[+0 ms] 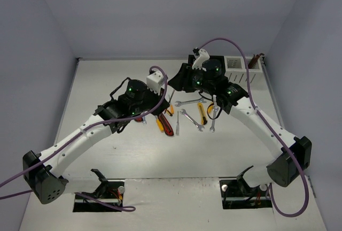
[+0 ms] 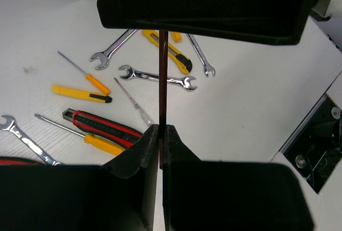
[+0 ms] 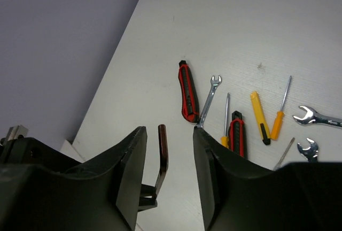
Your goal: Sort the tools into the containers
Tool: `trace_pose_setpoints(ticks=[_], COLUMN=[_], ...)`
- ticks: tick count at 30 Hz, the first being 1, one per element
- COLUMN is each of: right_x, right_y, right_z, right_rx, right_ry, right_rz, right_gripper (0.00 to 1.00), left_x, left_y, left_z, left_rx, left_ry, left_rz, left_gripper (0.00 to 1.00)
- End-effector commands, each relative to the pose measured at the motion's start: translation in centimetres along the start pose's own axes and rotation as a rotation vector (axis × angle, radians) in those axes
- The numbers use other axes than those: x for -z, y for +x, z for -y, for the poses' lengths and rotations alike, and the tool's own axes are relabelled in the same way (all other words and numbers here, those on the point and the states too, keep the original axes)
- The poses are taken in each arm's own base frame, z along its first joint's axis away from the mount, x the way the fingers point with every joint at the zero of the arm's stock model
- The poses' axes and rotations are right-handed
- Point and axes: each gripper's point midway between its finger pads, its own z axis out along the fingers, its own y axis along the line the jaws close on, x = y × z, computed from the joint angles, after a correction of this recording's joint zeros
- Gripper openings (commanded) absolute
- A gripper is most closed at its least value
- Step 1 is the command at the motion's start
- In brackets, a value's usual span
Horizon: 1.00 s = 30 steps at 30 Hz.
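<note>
White table, grey walls | left gripper [image 2: 161,130] clamped thin hex key [image 2: 163,81] | right gripper [image 3: 168,132] jaws apart around bent hex key [image 3: 163,151] | white container [image 1: 235,73] seemingly held few; most tools [image 2: 157,77] lay unsorted.

No legible text, label or number anywhere.

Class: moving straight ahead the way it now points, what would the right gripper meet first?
Probably the dark L-shaped hex key standing between its open fingers; past that, bare table, though depth is unclear.
</note>
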Motion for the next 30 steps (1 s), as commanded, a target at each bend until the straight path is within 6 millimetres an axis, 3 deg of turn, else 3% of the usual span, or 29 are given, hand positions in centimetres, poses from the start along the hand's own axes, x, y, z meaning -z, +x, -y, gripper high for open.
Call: trace_pose_setpoints(ticks=[1, 4, 9, 12, 15, 17, 19, 22, 25, 27, 30], right_x=[0.5, 0.6, 0.7, 0.9, 1.3, 1.6, 2.0, 3.0, 4.7, 6.1, 10.1], right_y=[-2.8, -2.7, -2.7, -3.0, -3.8, -4.6, -5.8, -8.7, -12.0, -13.9, -18.8], right_z=[-2.6, -2.5, -2.2, -1.9, -1.5, -1.0, 0.3, 3.5, 7.2, 10.4, 17.6], right_rx=[0.038, 0.041, 0.048, 0.056, 0.069, 0.079, 0.087, 0.094, 0.108, 0.127, 0.173], right_ry=[-0.082, -0.078, -0.066, -0.051, -0.030, -0.009, 0.029, 0.127, 0.252, 0.371, 0.653], right_rz=[0.092, 0.092, 0.097, 0.114, 0.141, 0.165, 0.196, 0.264, 0.347, 0.397, 0.508], right_gripper=[0.31, 0.24, 0.02, 0.00, 0.00, 0.00, 0.00, 0.00, 0.00, 0.00, 0.00], left_x=[0.8, 0.8, 0.8, 0.9, 1.0, 1.0, 1.0, 1.1, 1.7, 2.1, 3.5], left_y=[-4.8, -4.9, -5.0, -4.9, -4.6, -4.3, -3.8, -3.2, -2.5, -2.1, -1.0], left_z=[1.4, 1.4, 1.2, 0.7, 0.1, -0.4, -1.2, -3.0, -4.6, -5.8, -8.2], left_rx=[-0.042, -0.043, -0.049, -0.046, -0.040, -0.036, -0.031, -0.010, 0.006, 0.016, 0.033], left_ry=[0.031, 0.031, 0.021, -0.008, -0.035, -0.063, -0.104, -0.201, -0.290, -0.356, -0.496], left_rz=[0.143, 0.146, 0.148, 0.154, 0.158, 0.156, 0.150, 0.141, 0.119, 0.112, 0.076], left_gripper=[0.00, 0.00, 0.00, 0.02, 0.21, 0.45, 0.61, 0.77, 0.83, 0.85, 0.89])
